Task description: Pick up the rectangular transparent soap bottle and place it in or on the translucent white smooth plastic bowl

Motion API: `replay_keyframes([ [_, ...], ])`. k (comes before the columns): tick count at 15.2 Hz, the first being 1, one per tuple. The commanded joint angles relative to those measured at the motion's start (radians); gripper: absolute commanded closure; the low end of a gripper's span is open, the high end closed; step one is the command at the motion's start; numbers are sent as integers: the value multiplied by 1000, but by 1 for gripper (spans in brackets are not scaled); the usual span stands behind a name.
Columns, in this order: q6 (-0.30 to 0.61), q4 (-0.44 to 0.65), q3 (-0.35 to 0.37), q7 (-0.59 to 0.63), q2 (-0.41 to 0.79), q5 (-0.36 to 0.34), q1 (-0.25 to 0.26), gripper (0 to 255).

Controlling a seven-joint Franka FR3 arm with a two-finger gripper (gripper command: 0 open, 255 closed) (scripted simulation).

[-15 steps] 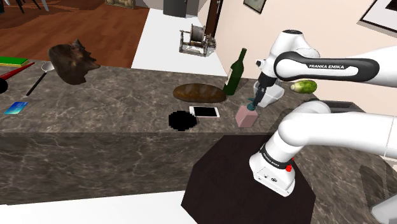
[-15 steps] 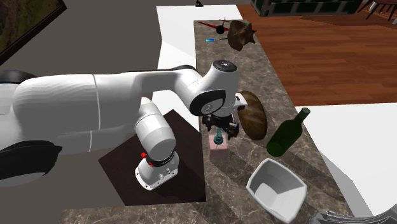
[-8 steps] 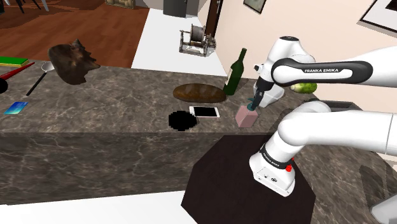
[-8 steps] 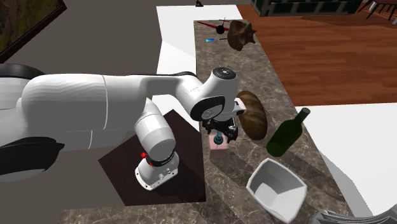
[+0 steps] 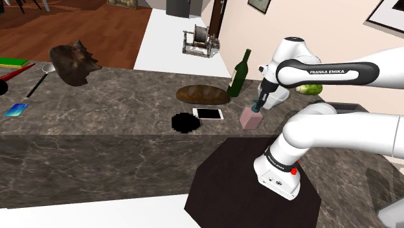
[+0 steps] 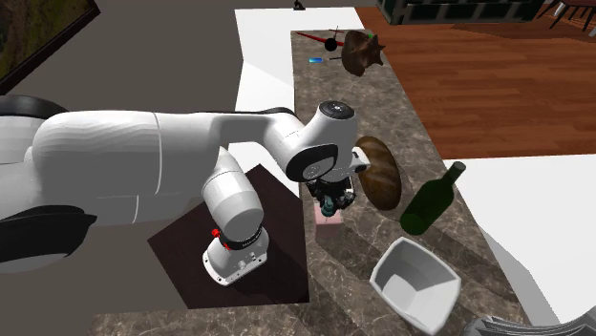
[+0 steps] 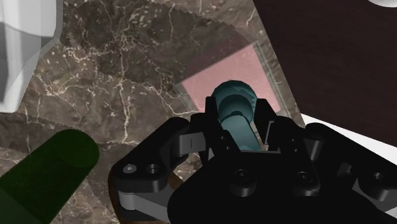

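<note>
Tool [image 6: 332, 202] has come down since 1 s ago and now sits low over the bottle [image 5: 250, 119]; arm barely moved in the last half sec. Fingers [image 7: 198, 141] look pinched on the teal pump [image 7: 234, 105] neck, so we read the grasp as made, lift next. Bottle hasn't shifted: pink body on the tabletop [image 5: 116, 110] at the stand-side edge, just beside the stand [image 5: 226, 175]. Upright, long axis vertical, pump end up into the tool; spout dir can't tell. Bowl [image 6: 387, 277] sits further along the tabletop, empty.
</note>
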Motion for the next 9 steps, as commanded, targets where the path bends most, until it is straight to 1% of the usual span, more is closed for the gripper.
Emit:
replay_keyframes([
  [1,0,-1,0,0,1,0,0,255],
  [6,0,-2,0,0,0,0,0,255],
  [9,-58,26,19,-5,-31,24,9,255],
])
